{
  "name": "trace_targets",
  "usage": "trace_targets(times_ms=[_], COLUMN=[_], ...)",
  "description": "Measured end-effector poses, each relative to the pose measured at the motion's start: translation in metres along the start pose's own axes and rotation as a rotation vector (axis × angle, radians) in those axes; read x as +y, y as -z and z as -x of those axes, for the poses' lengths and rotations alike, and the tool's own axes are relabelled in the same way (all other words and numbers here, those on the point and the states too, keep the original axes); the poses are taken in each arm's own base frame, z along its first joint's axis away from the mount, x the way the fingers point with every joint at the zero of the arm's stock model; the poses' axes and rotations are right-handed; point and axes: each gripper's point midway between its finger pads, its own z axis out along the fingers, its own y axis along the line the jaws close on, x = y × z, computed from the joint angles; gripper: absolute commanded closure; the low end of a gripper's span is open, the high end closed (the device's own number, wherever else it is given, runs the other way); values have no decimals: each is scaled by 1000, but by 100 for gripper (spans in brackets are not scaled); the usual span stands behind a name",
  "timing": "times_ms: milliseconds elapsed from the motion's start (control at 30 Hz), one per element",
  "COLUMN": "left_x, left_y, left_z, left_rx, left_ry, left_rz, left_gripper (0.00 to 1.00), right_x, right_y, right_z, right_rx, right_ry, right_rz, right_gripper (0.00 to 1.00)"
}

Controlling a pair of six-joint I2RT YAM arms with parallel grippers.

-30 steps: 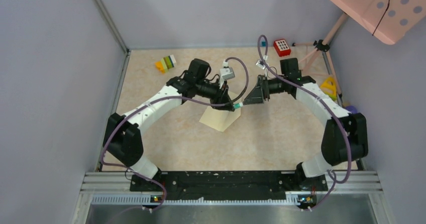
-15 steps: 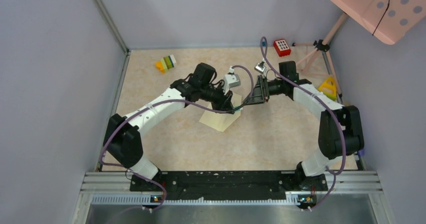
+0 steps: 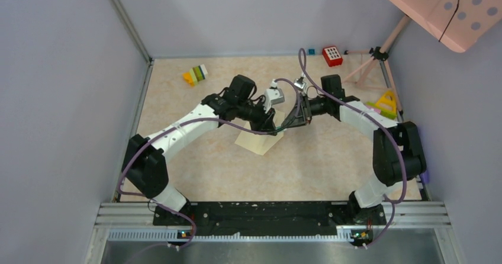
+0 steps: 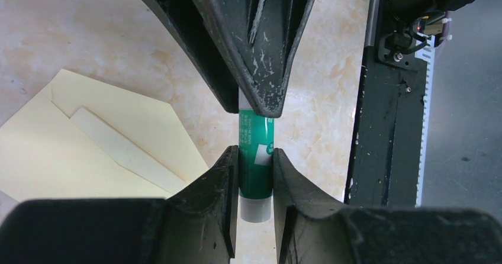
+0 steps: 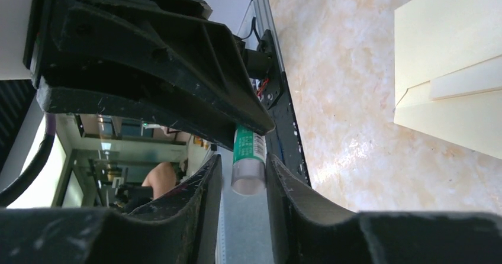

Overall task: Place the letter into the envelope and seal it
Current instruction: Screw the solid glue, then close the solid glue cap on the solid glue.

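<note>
We saw the left gripper with scuffed black jaws clamped on a smooth green glue stick. The right gripper stood narrow about its clear cap, grip unclear. Beneath them, the matte cream envelope lay flat on the marbled beige table, within plain grey walls.

The left arm and right arm use white link shells between black joint housings. Purple cables run externally in loops. The left hand and right hand have black, wedge-shaped fingers, scuffed with pale scratches. A grey camera block sits just behind the left hand.
</note>
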Motion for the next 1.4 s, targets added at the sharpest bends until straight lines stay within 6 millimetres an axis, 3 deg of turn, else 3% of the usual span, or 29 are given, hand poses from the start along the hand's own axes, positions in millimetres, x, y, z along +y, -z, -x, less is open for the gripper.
trace_targets(times_ms=[267,633,700,800,867,1000,1067,1200,1400], left_x=[0,-1,-1,-1,4,36,68,111,125], left_y=[-1,-1,-1,-1,-2,4,16,39,52], left_z=[0,0,0,-1,-3,-17,-31,-61,-95], left_rx=[1,1,1,3,7,11,15,47,93], left_ry=[-1,-2,-2,-2,9,87,163,266,334], left_rz=[1,-4,-4,-3,2,35,89,197,253], left_gripper=[90,90,90,91,91,91,91,91,92], right_x=[-5,-4,-5,-7,-11,-31,-40,-50,-53], right_y=[-1,3,4,5,6,9,12,20,23], right_z=[-7,-9,-10,-9,-8,-5,-3,-3,15], right_rx=[29,38,41,43,41,30,9,-52,-117], right_ry=[-11,28,30,44,69,141,196,288,357], right_rz=[-1,-19,-26,-43,-72,-174,-235,-349,-398], right_gripper=[59,68,58,29,17,3,1,1,2])
